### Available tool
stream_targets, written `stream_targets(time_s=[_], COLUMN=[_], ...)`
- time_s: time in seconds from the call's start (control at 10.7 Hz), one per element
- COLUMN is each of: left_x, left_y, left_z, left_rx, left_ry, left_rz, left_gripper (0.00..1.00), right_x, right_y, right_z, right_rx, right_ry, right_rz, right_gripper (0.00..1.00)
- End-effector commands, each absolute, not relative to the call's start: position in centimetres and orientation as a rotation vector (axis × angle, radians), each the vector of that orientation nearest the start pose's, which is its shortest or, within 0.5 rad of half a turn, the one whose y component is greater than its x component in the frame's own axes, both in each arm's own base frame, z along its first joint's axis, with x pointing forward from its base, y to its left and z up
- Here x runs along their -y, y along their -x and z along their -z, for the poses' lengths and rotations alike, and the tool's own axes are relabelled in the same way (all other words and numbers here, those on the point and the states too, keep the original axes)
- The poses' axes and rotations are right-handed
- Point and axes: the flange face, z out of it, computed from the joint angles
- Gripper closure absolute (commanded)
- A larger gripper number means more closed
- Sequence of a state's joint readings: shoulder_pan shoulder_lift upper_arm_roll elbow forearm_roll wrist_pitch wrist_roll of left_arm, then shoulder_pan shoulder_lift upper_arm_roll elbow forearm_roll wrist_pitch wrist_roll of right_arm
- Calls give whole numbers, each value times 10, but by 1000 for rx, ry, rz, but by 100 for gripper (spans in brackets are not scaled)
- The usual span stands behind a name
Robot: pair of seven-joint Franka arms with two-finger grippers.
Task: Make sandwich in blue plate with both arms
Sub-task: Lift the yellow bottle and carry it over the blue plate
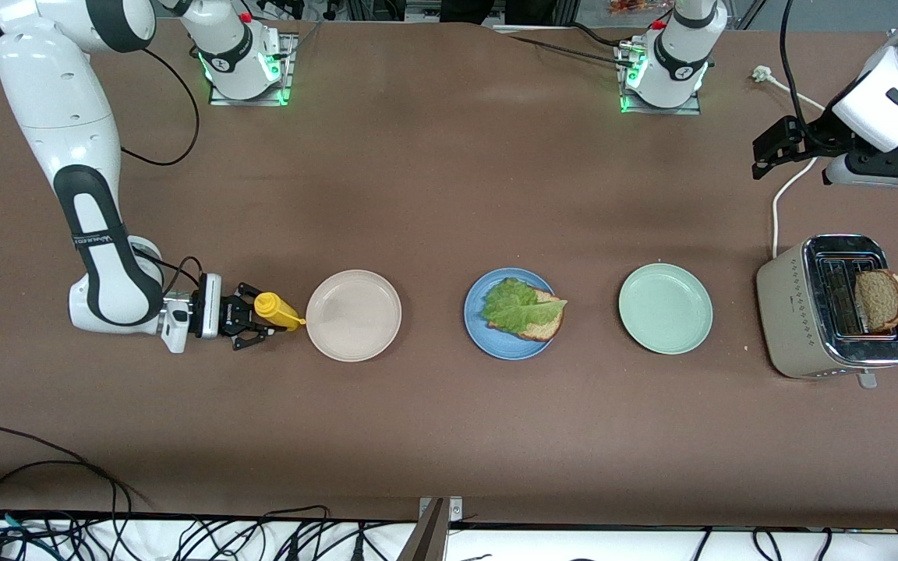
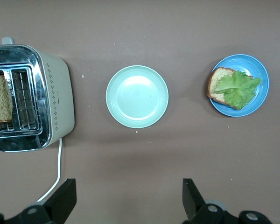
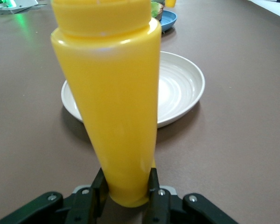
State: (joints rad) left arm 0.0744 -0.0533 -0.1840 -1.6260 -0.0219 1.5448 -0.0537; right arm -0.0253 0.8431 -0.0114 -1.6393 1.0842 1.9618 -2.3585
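Right gripper (image 1: 256,322) is clamping the yellow squeeze bottle (image 1: 275,310) low on its body beside the beige plate (image 1: 353,315); soft plastic, probably light, slippery; left gripper (image 2: 128,198) is waiting, fingers apart, above the table.

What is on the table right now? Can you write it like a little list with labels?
blue plate: middle of the row, holds one bread slice with lettuce on top
beige plate: toward the right arm's end, nothing on it
green plate: toward the left arm's end, nothing on it
toaster: second bread slice sticking out of it
right gripper: shut on yellow bottle beside the beige plate
left gripper: open, waiting up high above the table
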Motion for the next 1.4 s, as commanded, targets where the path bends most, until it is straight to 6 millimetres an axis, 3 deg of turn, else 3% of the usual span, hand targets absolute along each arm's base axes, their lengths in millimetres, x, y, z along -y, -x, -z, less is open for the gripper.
stream_targets(time_s=[0.0, 0.28, 0.56, 0.75, 0.93, 1.31], left_x=[63, 62, 62, 62, 62, 62], left_y=[-534, -534, -534, -534, -534, -534], left_z=[-631, -631, -631, -631, -631, -631], left_rx=[-91, -88, -88, -88, -88, -88], left_ry=[3162, 3162, 3162, 3162, 3162, 3161], left_rz=[-48, -50, -50, -50, -50, -48], left_gripper=[0, 0, 0, 0, 0, 0], right_x=[-39, -66, -134, -181, -239, -340], right_y=[-660, -663, -653, -640, -621, -587], right_z=[-173, -237, -296, -315, -317, -340], right_rx=[1665, 1679, 1693, 1670, 1627, 1532], right_ry=[1688, 1788, 1990, 2152, 2298, 2572], right_rz=[652, 503, 247, 70, -72, -170], right_gripper=[100, 100, 100, 100, 100, 100])
